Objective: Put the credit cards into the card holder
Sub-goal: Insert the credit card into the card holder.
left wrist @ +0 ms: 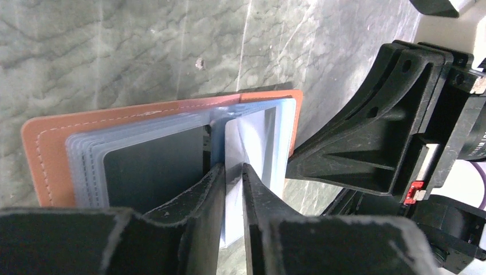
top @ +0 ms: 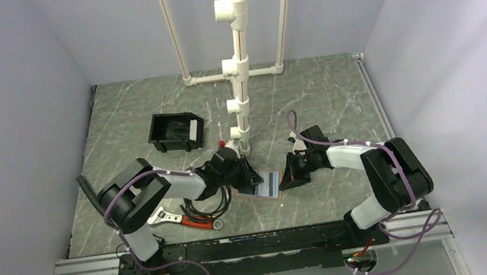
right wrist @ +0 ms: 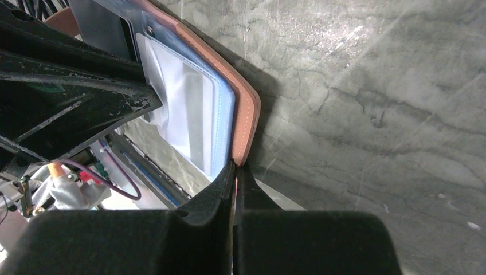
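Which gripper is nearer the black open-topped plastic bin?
Left. The left gripper is right of the black bin; the right gripper is farther right, past the brown wallet.

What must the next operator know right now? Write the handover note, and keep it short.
Left end effector: slightly open around a pale card, its far end at the light-blue half of the open card holder.
Right end effector: shut on the holder's brown rim.
Done: card brought to the holder; whether it has entered a sleeve is unclear.
Left: seat it fully, then release. No other loose card shows clearly.
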